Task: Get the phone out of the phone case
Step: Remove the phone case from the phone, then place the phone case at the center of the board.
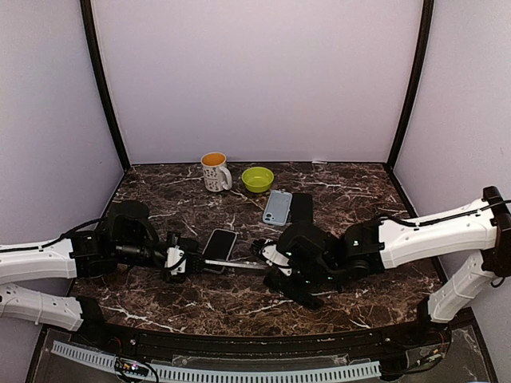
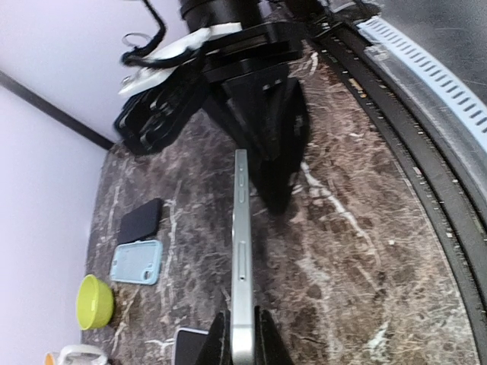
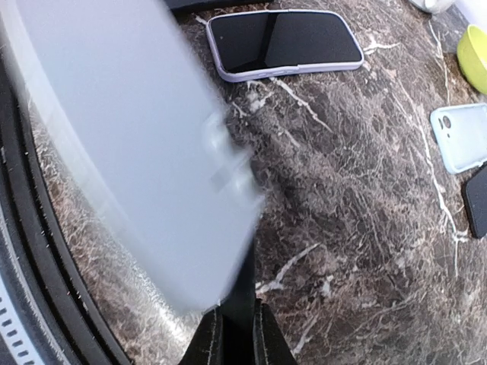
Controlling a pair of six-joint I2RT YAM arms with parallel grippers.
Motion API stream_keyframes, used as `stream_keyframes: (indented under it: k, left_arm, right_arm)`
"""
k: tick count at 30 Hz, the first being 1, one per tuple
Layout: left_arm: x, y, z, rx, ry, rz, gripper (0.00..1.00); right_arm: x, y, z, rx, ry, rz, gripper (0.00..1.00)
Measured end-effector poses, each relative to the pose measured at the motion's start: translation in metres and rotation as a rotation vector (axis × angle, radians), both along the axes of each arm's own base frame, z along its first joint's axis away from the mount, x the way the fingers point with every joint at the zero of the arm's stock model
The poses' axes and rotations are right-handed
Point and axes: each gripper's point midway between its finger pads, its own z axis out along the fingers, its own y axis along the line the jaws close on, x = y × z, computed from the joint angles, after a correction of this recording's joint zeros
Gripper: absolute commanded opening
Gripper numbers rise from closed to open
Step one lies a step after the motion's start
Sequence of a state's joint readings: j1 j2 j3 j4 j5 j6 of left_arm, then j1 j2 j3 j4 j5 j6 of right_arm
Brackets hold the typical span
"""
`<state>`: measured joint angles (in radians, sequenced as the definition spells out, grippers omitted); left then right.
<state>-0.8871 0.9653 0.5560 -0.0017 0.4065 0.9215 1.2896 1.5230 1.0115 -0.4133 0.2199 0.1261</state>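
Left arm: enters low from the left edge, stretched flat along the table (image 1: 363, 191) and pointing right. The left gripper (image 1: 179, 262) has its fingers (image 2: 221, 342) pressed onto the left end of the phone (image 1: 235, 264), one on each face.

Phone: held edge-on above the near middle of the table, spanning the gap between the two grippers, side buttons facing the left wrist camera. It is out of its case; the right wrist view of it is blurred.

Second phone (image 1: 219, 242): lies flat, screen up, in a pale-rimmed case, just beyond the held phone.

Right gripper (image 1: 275, 258): narrowly closed, pinching the black case, already off the phone. The right arm reaches in from the right edge, elbow bent, forearm low.

Far side, left to right: mug (image 1: 214, 171), green bowl (image 1: 258, 179), light blue case (image 1: 278, 207), black slab (image 1: 301, 207) touching it.
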Motion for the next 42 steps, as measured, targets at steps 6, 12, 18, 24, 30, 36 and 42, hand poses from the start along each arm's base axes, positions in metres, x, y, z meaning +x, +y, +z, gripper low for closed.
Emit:
stream_keyframes:
  k: [6,12,18,24,30,36,42]
  left_arm:
    - [0.015,0.000,0.021,-0.065,-0.075,0.049,0.00]
    - [0.015,0.000,0.025,-0.075,-0.084,0.049,0.00]
    - [0.015,0.000,0.026,-0.077,-0.086,0.048,0.00]
    - [0.015,0.000,0.027,-0.082,-0.089,0.048,0.00]
    - [0.014,0.001,0.031,-0.090,-0.095,0.048,0.00]
    - [0.014,0.000,0.033,-0.100,-0.102,0.047,0.00]
    - [0.015,0.000,0.034,-0.102,-0.104,0.047,0.00]
  right_arm:
    - [0.025,-0.019,0.035,0.071,-0.038,-0.103,0.00]
    - [0.071,-0.049,0.069,0.160,-0.084,-0.275,0.00]
    - [0.117,-0.086,0.076,0.204,-0.074,-0.477,0.00]
    - [0.169,-0.133,0.083,0.290,-0.056,-0.712,0.00]
    - [0.214,-0.174,0.070,0.384,0.032,-0.889,0.00]
    - [0.254,-0.203,0.038,0.436,0.174,-1.016,0.00]
    - [0.295,-0.207,0.013,0.538,0.318,-1.057,0.00]
